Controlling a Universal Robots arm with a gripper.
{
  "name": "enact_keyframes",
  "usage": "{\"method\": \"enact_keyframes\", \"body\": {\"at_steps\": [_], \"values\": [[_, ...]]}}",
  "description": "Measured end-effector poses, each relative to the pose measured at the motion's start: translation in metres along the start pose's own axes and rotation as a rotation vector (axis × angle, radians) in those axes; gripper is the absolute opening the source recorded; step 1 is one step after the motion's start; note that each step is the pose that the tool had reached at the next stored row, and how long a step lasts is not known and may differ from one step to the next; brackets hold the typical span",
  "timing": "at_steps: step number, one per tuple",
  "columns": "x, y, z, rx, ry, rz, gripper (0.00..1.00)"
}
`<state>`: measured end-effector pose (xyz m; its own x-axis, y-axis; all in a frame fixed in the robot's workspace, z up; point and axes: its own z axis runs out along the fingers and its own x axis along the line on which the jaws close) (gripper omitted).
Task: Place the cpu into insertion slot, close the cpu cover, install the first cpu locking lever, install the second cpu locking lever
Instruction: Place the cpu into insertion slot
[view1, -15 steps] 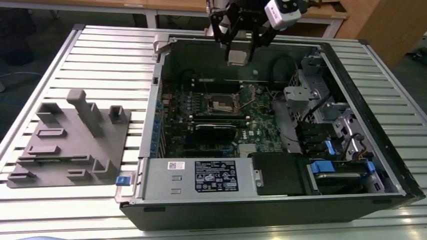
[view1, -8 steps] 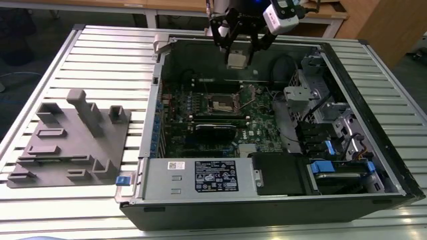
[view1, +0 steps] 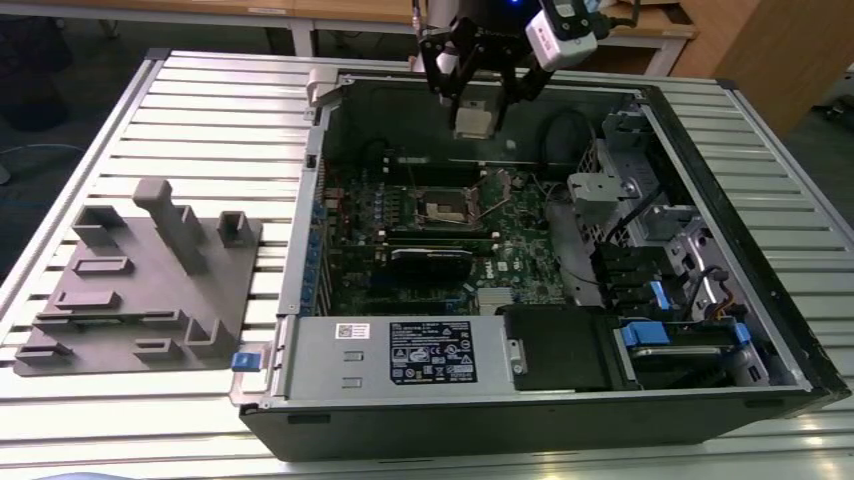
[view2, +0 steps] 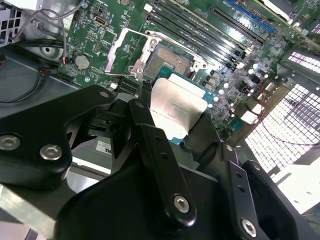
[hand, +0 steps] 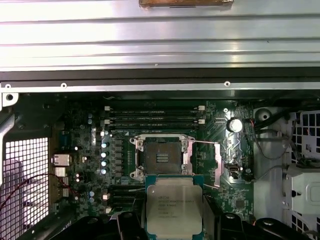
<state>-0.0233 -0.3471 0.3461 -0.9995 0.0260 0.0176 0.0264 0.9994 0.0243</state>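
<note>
My claw (view1: 477, 110) grips the cpu (hand: 174, 207) above the uncovered slot (hand: 161, 157), memory rails (hand: 152, 116) beside it; the exterior view adds a grey fixture (view1: 140, 280).

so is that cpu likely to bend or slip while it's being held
Probably stiff: the cpu is a flat metal-topped square, unbent in the gripper. Its smooth, shiny top looks slippery. Thin with a green board edge, so likely fragile if forced.
</note>
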Motion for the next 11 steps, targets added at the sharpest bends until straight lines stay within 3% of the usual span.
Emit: {"method": "enact_keyframes", "body": {"at_steps": [11], "values": [[-0.0002,-0.0002,0.0085,0.0003,0.0001,0.000,0.54]]}}
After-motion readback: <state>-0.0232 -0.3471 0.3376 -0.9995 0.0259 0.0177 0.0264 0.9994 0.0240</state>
